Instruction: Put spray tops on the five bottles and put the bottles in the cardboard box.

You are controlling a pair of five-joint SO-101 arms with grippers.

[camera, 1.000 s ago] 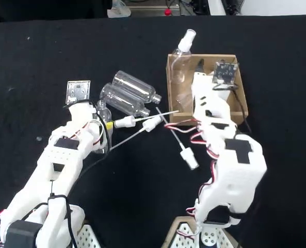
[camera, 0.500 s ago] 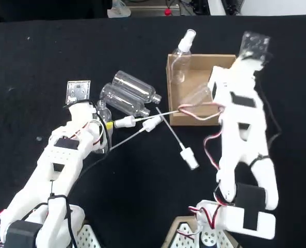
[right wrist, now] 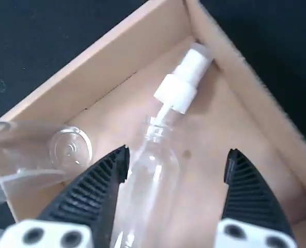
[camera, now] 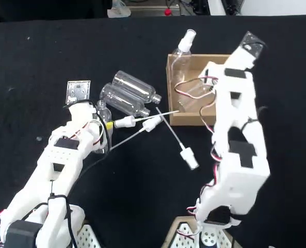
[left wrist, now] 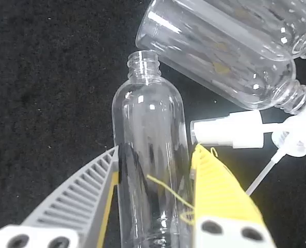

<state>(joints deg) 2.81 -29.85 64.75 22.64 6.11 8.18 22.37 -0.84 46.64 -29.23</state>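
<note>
Bright, even light falls from above on the black desk (camera: 142, 41); shadows are faint and short; white glints streak the clear bottle (left wrist: 150, 155); the inside of the cardboard box (right wrist: 127, 67) is evenly lit.

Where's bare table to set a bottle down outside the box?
Free: the cloth beyond the lying bottles, and the patch between the arms, near side of the loose spray top. Crowded: between the left claw and the cardboard box.

two bottles (right wrist: 153, 165) in the cardboard box (right wrist: 116, 51), spray tops (camera: 189, 156) strewn beside it, open table (camera: 29, 51) far left
</note>
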